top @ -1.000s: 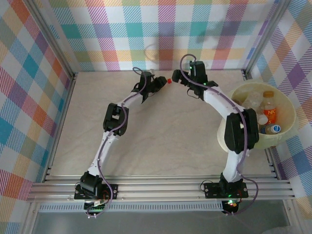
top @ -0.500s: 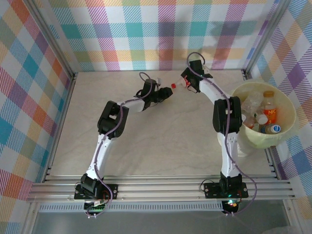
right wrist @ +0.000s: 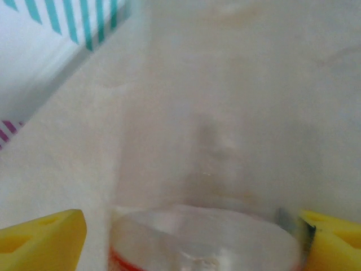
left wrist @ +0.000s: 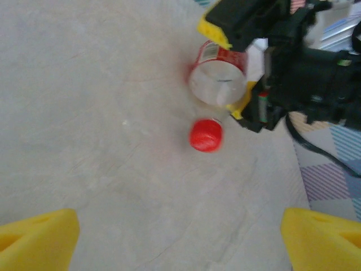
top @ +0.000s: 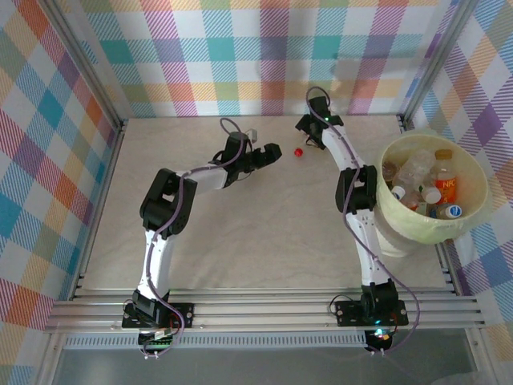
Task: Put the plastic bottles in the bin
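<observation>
Clear plastic bottle point(left wrist: 217, 79), red label: between right end effector's open fingers, well left of bin point(top: 482, 186). Left end effector point(left wrist: 180, 234) wide open, empty. Risk: slick wall slipping free before reaching bin.

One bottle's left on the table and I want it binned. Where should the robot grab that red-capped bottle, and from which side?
Grip the bottle across its round clear body by the red label, coming from the end opposite the cap, where the right gripper straddles it. That body is wide; the cap is narrow.
</observation>
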Motion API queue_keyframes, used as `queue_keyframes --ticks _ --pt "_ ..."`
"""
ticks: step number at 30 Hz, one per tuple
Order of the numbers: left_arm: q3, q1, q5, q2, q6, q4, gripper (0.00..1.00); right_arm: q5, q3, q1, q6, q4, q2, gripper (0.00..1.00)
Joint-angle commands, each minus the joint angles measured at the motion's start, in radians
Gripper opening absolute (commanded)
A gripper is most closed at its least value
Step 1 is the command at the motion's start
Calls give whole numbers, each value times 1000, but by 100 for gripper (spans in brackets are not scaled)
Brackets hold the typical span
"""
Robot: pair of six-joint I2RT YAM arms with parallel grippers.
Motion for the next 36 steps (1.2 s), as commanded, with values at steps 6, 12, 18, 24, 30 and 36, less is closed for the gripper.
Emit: queue_keyframes --ticks 6,12,18,24,30,36 --pt "-128 6 -85 -166 60 14 100 -53 -516 13 -148 106 -308 64" --pt "-212 6 -81 -248 46 12 100 -94 -789 51 -305 264 -522 50" --pt "-334 1 -101 -404 51 -15 100 -147 -1012 130 -428 383 -737 43" --pt "-432 -45 -160 -565 56 -75 100 -194 -1235 208 -471 502 -987 43" --pt "-485 -135 -242 -700 69 -130 100 -248 -1382 251 -498 542 -1204 41" --pt "-513 -175 -268 -801 48 -121 100 -246 -1432 254 -552 471 -1448 40"
